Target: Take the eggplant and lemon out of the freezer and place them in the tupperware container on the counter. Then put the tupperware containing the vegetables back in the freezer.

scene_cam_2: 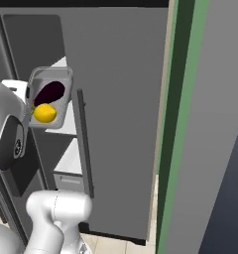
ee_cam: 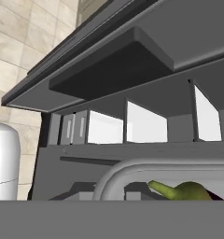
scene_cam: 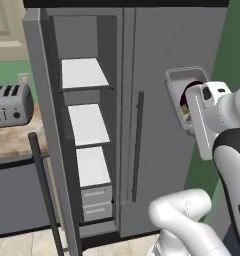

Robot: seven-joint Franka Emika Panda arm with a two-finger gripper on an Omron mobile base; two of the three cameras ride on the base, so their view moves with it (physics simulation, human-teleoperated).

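The freezer (scene_cam: 87,130) stands open, its grey door (scene_cam: 47,135) swung out to the left with a long dark handle (scene_cam: 44,190), baring three white shelves (scene_cam: 84,72) above two low drawers (scene_cam: 97,202); the wider grey door (scene_cam: 177,60) alongside is shut. To the left, a silver four-slot toaster (scene_cam: 12,103) sits on the marbled bench (scene_cam: 14,142). The tupperware container (scene_cam_2: 50,97) hangs in the air before the wider door, roughly level, with the eggplant (scene_cam_2: 49,91) and the lemon (scene_cam_2: 44,113) inside, touching. The claw (scene_cam: 192,100) is clenched on the container's rim. No writing or labels can be read.
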